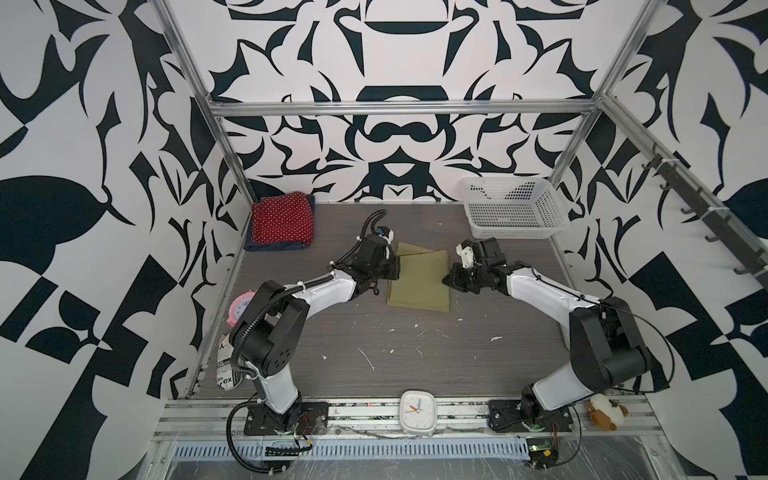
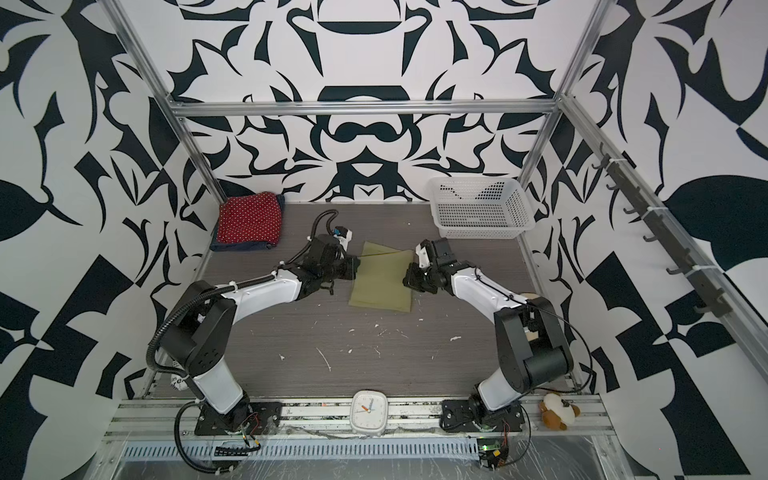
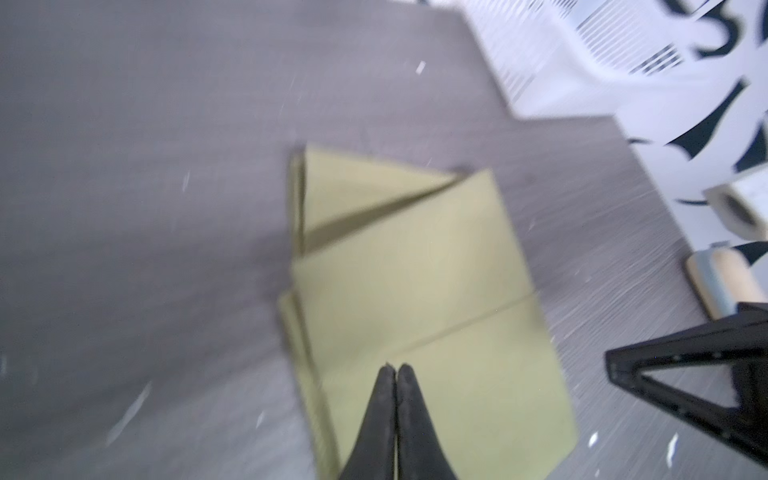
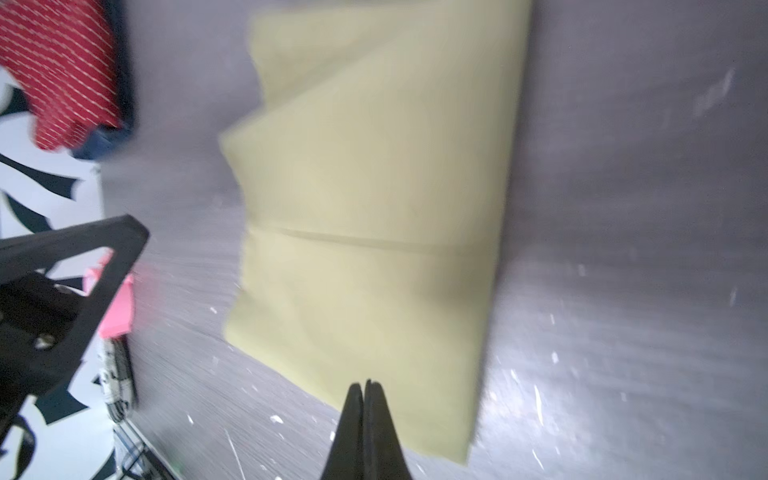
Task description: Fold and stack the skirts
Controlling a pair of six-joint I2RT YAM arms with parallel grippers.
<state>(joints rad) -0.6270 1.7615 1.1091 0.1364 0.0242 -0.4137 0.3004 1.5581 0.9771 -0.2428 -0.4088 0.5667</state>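
With left tool [image 3: 394, 368] and right tool [image 4: 367, 384] clenched empty over folded green skirt [image 1: 419, 282], open, pinch all layers at opposite edges, lift level, lay squarely on red skirt [image 1: 282, 222].

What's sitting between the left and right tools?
Between the left tool and right tool lies the folded olive-green skirt, flat on the table; both top views show it.

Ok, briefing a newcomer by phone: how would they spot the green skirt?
Find the grey table inside the patterned walls. Near its middle lies the olive-green skirt, folded flat. It is plain and alone, unlike the red dotted skirt stacked on the blue skirt in the far-left corner.
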